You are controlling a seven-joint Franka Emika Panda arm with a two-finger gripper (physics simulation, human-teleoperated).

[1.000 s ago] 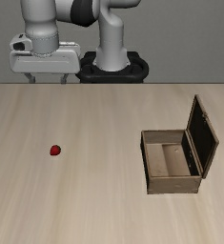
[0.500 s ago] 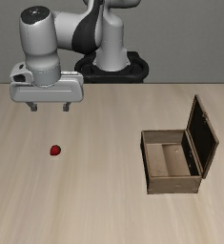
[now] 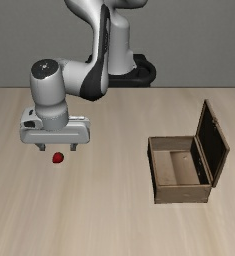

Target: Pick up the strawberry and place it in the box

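Here, at the exterior view's left, low over the pale wooden worktop (image 3: 109,220): the gripper (image 3: 57,148), pointed straight down from a thick white wrist. Below its broad pale body, two short dark fingers (image 3: 41,147), spread wide apart and clamped on nothing. Between them, and just under their tips in the picture, the strawberry (image 3: 57,158): small, red, lying on the worktop, with a strip of bare wood on either side, so apart from both fingers. Height of the tips above the wood: cannot tell from this angle.

Behind and above the gripper, the white arm (image 3: 94,75), bent over in an arch from the dark base (image 3: 141,70) at the far edge of the worktop.

Over at the exterior view's right, well apart from both strawberry and gripper: the box (image 3: 179,195), brown wood, standing flat on the worktop. Open, with its lid (image 3: 213,140) hinged up along the right side and tilted a little outward, dark on the inner face. Inside, a plain wooden floor in view between the low walls. Behind it all, a flat grey wall (image 3: 19,40).
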